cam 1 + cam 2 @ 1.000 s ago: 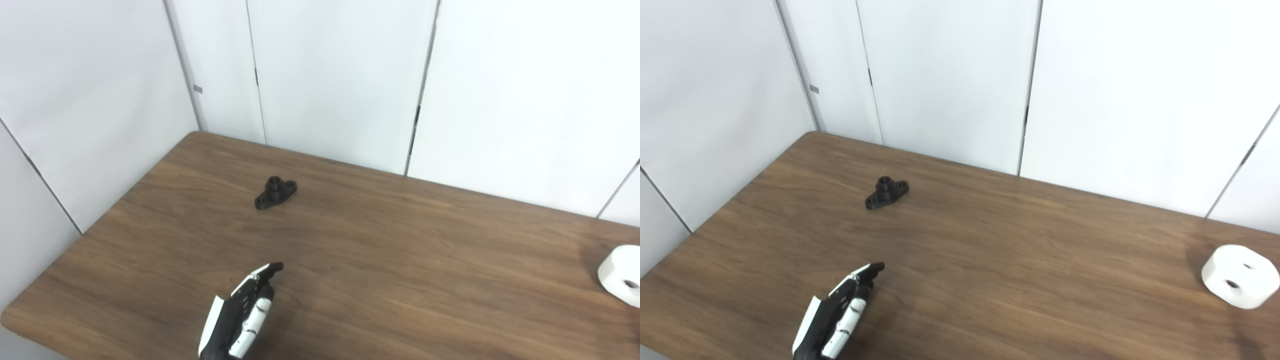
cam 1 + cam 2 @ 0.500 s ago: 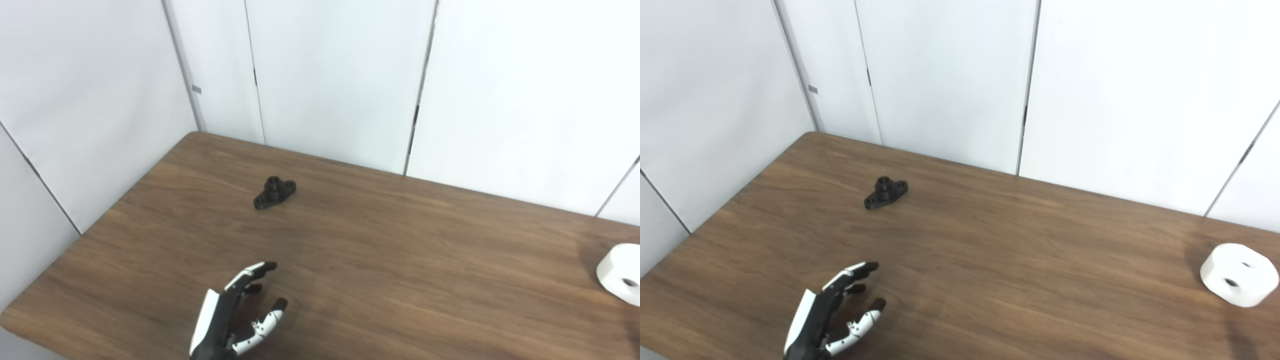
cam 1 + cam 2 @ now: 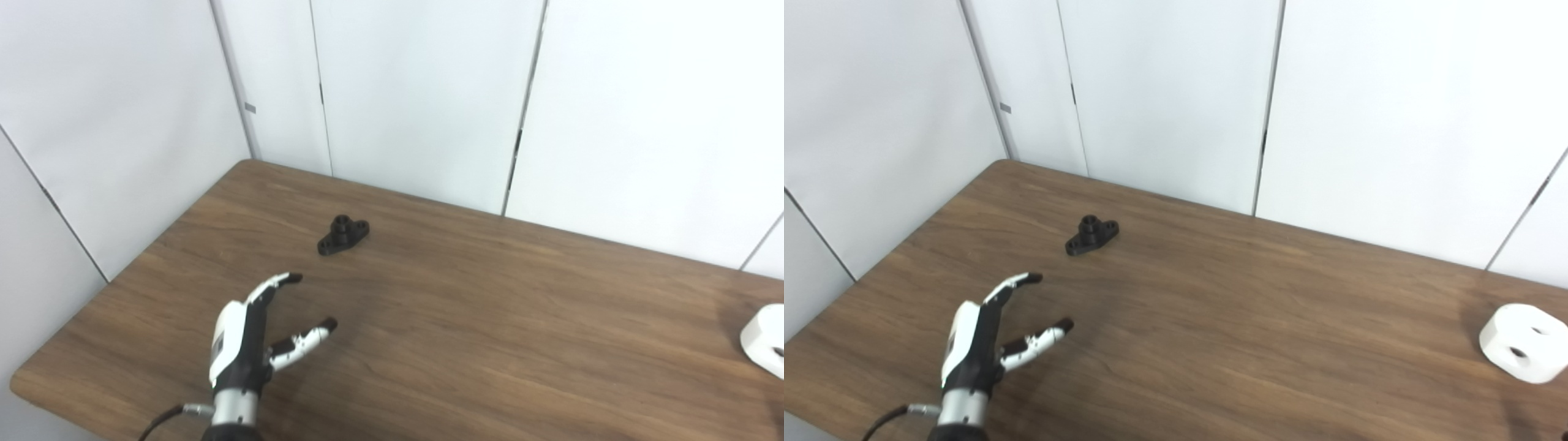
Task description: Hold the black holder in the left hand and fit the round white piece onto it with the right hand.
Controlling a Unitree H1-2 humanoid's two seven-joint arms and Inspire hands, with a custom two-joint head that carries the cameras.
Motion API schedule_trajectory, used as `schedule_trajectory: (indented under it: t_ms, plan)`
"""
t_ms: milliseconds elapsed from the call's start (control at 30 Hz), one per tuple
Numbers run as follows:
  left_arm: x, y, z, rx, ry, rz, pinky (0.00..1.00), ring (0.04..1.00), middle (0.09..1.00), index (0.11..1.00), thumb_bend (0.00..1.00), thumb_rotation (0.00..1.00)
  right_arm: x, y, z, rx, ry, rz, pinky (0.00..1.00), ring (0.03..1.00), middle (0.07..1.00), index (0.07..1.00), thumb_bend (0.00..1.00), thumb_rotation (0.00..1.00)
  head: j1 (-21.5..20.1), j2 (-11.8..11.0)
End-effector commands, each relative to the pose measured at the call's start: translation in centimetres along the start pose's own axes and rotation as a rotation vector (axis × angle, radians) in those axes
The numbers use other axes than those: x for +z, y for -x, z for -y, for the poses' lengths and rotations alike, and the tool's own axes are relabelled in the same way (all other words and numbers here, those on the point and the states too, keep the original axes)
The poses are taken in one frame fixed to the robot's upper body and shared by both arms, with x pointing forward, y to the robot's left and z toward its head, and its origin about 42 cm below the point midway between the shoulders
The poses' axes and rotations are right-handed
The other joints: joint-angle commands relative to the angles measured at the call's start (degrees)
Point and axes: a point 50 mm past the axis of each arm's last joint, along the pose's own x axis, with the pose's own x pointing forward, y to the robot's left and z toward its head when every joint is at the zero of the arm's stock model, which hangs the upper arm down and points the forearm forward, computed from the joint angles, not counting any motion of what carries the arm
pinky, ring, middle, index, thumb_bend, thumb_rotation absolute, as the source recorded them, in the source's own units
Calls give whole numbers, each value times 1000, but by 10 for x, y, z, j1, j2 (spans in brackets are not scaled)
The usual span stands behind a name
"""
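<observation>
The holder [image 3: 343, 235] is small and black and lies flat on the brown table [image 3: 490, 318], toward the far left part of it. It has a short round tube sticking up in the middle and a flat ear with a hole on each side. Nothing touches it. The left hand [image 3: 245, 340] is nearer the front of the table, well apart from the holder. It is wide open and holds nothing. Its fingers [image 3: 278, 283] reach forward toward the holder, and its thumb [image 3: 306, 335] sticks out to the right, with a big gap between them. The hand has a white back and dark tips. A silver wrist and a thin black cable show below it at the bottom edge. The white piece [image 3: 1524, 342] sits far off on the right side of the table, close to the edge of the picture. It is round and thick, with small holes in its top and side. It lies alone, well apart from the holder and the hand. The right hand is out of sight in both views. White wall panels stand behind the table.
</observation>
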Motion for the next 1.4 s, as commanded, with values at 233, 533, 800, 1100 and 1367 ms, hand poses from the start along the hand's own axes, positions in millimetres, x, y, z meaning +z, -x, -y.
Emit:
schedule_trajectory:
  t_ms: [233,533,800,1100,1367]
  plan:
    - [10,-58,-3,69,-119,46,821,890,864,782,815,335,-23,21,-29,-13,-72,-95,1000,1000,1000,1000,618,1000,-2,2]
    - [1,-103,5,62,-211,23,819,895,855,759,846,374,-24,22,-31,-23,-77,-109,1000,1000,1000,1000,634,1000,-7,3]
    - [-3,-134,10,50,-276,13,892,905,855,757,876,396,-24,24,-31,-20,-88,-111,1000,1000,1000,1000,627,1000,-6,6]
    - [-4,-164,17,18,-324,2,922,900,858,752,870,393,-22,26,-34,-31,-81,-109,1000,1000,998,1000,627,1000,-16,9]
    - [-2,-178,30,-30,-312,-21,921,893,855,736,883,361,-21,28,-34,-28,-80,-110,1000,1000,997,1000,596,1000,-20,10]
